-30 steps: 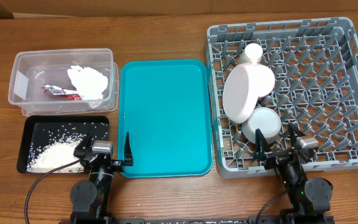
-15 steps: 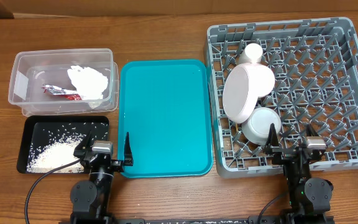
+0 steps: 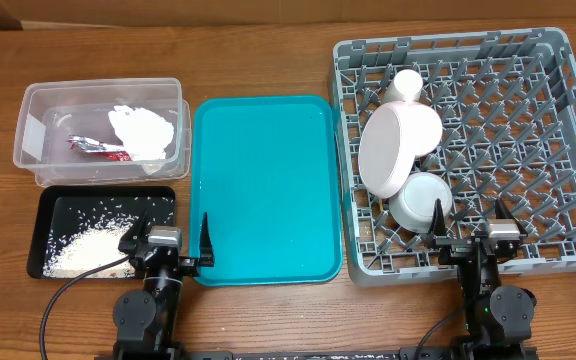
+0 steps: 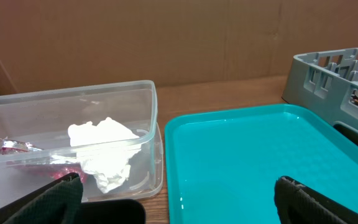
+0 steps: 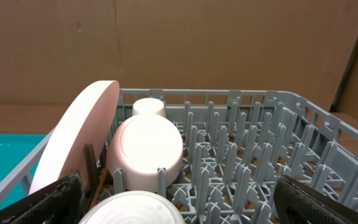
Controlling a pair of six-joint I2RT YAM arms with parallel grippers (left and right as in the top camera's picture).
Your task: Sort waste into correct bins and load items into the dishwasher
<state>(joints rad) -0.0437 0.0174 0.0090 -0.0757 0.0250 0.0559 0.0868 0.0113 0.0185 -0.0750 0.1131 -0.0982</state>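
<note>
Most of the job looks done, so the main danger is disturbing what is already placed. Both grippers stand wide apart and empty at the near edge of the desk. The left gripper (image 4: 179, 186) sits between the black tray (image 3: 43, 215) and the teal tray (image 3: 268, 190). The right gripper (image 5: 179, 183) is right at the near rim of the dish rack (image 3: 568, 150). The tissue (image 3: 143, 128) and the snack wrapper (image 3: 98, 147) lie in the clear tub (image 3: 28, 110), and the rice (image 3: 93, 243) is heaped in the black tray with stray grains spread across its floor. In the rack, the pink plate (image 3: 393, 145) stands tilted on its edge between pegs, with the cup (image 3: 406, 83) behind it and the bowl (image 3: 420, 197) in front, nearest the right gripper. That closeness is the weak spot. A careless lift or swing of the right arm could clip the bowl or jolt the rack, and the leaning plate looks the likeliest thing to tip. On the other side, a sideways sweep of the left arm could shove the shallow black tray and scatter rice over the desk — its low wall would do little to hold the grains. The tissue is light and sits high against the tub wall, so a knock to the tub could spill it out.
</note>
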